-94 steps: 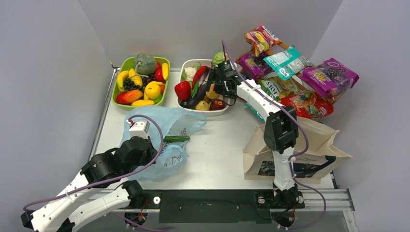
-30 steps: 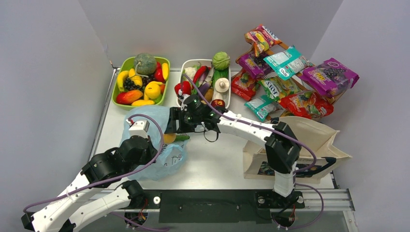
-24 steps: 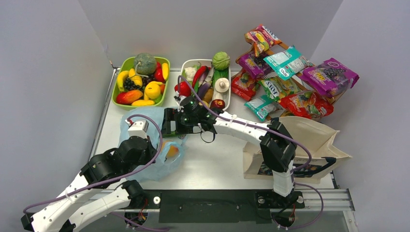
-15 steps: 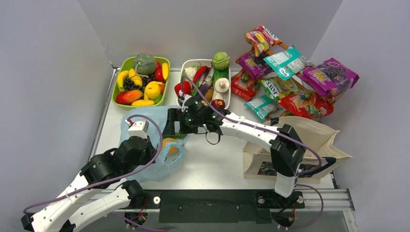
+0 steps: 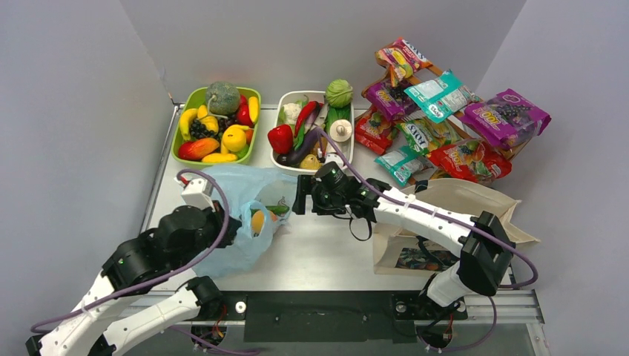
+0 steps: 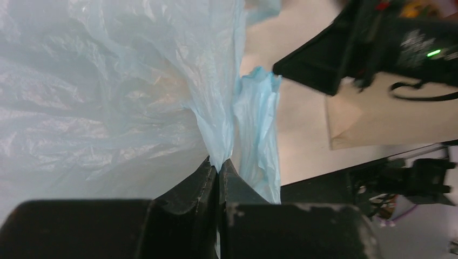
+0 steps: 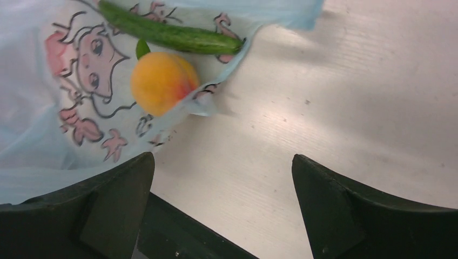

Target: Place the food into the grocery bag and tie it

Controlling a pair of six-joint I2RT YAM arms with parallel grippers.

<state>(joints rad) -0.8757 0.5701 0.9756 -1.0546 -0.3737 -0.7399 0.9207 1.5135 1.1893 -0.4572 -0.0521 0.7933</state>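
Left claw [image 6: 219, 167]: jaws together, clamped on a pinch of the grocery bag [image 6: 108, 81]. The thin blue film rises straight out from between my fingertips and fans wide to one side. A narrower fold hangs on the other side.

Right claw [image 7: 222, 158]: jaws wide apart, nothing between them. Bare table [image 7: 335, 108] lies under the gap.

Ahead of the right claw, toward one finger, is the bag's open mouth, printed with a cartoon figure. An orange-yellow peach [image 7: 162, 82] lies on the film at the lip of the mouth. A green cucumber [image 7: 167, 33] lies just beyond it, touching or nearly touching; I cannot tell which.

From above, the right claw [image 5: 299, 194] sits just beside the bag [image 5: 237, 185]. The left claw [image 5: 231, 225] is over the middle of the bag.

Beyond both claws are a green tray [image 5: 182, 122] of fruit and a white tray [image 5: 285, 100] of vegetables. Snack packets [image 5: 445, 119] are piled well off to the right. A canvas tote [image 5: 475, 215] lies behind my right claw, under that arm.
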